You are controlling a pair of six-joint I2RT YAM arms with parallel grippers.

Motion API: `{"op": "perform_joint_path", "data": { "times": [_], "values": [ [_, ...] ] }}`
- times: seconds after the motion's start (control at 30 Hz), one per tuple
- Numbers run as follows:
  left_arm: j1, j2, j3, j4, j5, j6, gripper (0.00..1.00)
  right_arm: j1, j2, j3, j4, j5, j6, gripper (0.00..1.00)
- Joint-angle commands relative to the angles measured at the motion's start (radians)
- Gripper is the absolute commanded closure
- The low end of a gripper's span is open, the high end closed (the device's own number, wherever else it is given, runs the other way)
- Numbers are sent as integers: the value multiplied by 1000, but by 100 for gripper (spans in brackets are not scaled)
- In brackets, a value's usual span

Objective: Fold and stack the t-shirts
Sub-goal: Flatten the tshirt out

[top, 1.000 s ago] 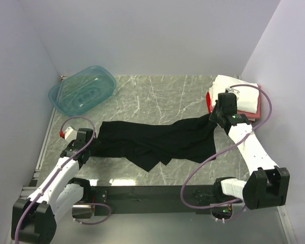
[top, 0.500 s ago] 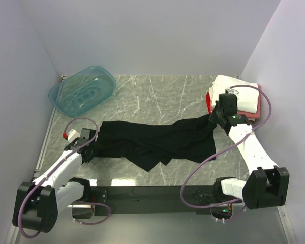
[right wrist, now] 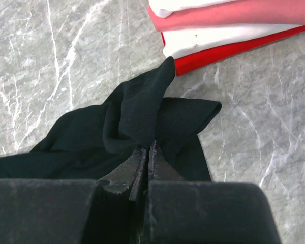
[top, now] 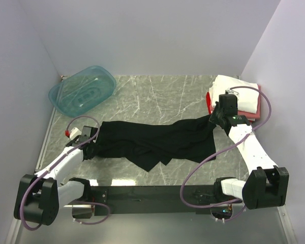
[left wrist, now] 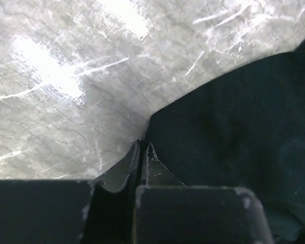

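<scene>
Closure: left hand (left wrist: 142, 145) just snapped together on the edge of black t-shirt (left wrist: 229, 127) (right hand (right wrist: 146, 147) clamps the other end); likely ready to spread.

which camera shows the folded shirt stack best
Right wrist view: the folded stack sits close, its white, pink and red layers distinct. The top view shows it small, partly behind the right arm. The left wrist view misses it.
</scene>
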Motion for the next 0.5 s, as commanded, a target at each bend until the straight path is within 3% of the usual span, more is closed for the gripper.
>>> {"op": "perform_joint_path", "data": {
  "times": [0.0, 0.23, 0.47],
  "values": [
    [3, -15, 21, 3, 25, 17, 100, -9, -23, -5, 31, -8, -16, 100],
    [7, -135, 169, -64, 19, 93, 99, -7, -14, 8, 14, -16, -19, 100],
    [162, -225, 464, -126, -1, 222, 99, 75, -35, 46, -38, 12, -9, 100]
  ]
}}
